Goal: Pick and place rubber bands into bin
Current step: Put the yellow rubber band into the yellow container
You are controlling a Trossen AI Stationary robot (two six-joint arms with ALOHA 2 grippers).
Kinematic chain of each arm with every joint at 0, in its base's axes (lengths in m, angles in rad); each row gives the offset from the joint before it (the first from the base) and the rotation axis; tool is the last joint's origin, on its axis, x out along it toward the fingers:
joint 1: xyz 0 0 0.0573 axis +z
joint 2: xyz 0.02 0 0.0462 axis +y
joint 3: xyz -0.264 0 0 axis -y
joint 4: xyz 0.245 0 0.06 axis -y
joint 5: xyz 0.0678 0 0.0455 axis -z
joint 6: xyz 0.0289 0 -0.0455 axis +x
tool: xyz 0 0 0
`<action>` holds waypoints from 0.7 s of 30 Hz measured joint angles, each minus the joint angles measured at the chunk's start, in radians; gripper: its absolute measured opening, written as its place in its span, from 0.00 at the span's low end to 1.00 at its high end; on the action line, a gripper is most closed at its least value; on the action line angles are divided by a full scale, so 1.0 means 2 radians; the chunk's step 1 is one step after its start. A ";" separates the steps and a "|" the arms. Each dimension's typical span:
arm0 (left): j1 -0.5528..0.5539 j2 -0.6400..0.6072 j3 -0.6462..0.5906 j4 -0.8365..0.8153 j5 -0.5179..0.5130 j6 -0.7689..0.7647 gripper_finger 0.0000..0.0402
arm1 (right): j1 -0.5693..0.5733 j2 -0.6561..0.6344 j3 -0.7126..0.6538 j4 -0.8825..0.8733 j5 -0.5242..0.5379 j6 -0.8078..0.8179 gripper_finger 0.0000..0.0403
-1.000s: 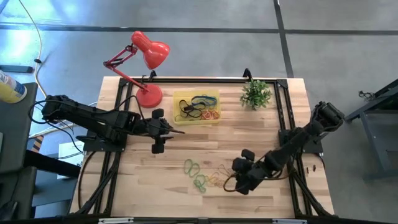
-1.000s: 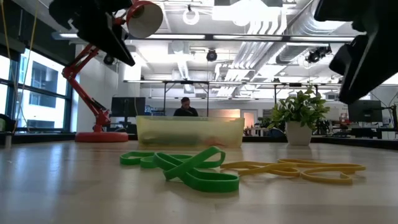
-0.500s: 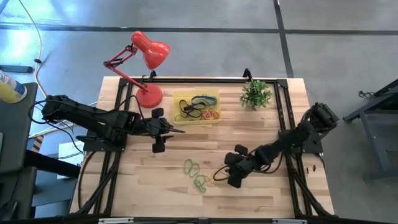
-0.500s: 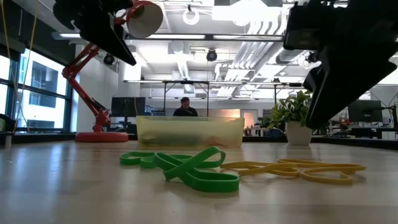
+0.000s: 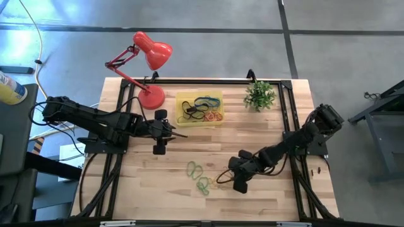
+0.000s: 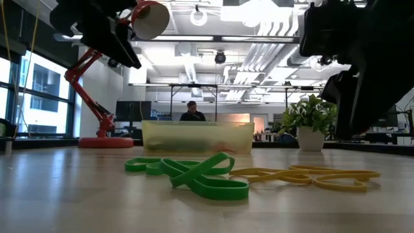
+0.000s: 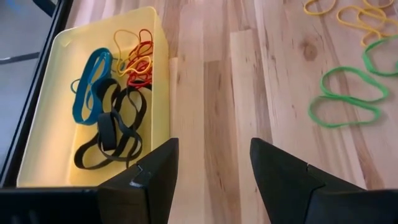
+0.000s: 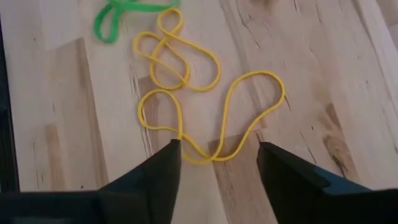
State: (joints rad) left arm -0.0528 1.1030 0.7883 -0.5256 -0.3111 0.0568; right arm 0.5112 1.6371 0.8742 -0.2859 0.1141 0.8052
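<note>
Right gripper (image 8: 214, 155): we hold it spread and empty, straddling the yellow rubber bands (image 8: 205, 93) on the table, ready to pinch.
Left gripper (image 7: 211, 168): parted, empty, parked beside the bin (image 7: 158, 74).
Green rubber bands (image 5: 199, 176): loose nearby.

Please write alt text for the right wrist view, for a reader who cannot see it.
The right end effector hangs open over a tangle of yellow rubber bands lying on the wooden table, its fingers either side of one loop. A green rubber band lies farther off.
</note>
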 joint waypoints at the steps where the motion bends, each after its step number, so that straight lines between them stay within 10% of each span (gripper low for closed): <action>1: 0.000 0.000 0.000 0.000 0.000 0.002 0.47 | -0.002 0.000 0.000 -0.001 -0.004 0.001 0.53; 21: 0.000 0.000 0.000 -0.001 -0.011 0.021 0.47 | -0.010 0.104 0.054 -0.047 -0.020 0.037 0.49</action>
State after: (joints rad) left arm -0.0525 1.1030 0.7883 -0.5266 -0.3336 0.0985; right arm 0.4902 1.8448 0.9817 -0.3808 0.0738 0.8794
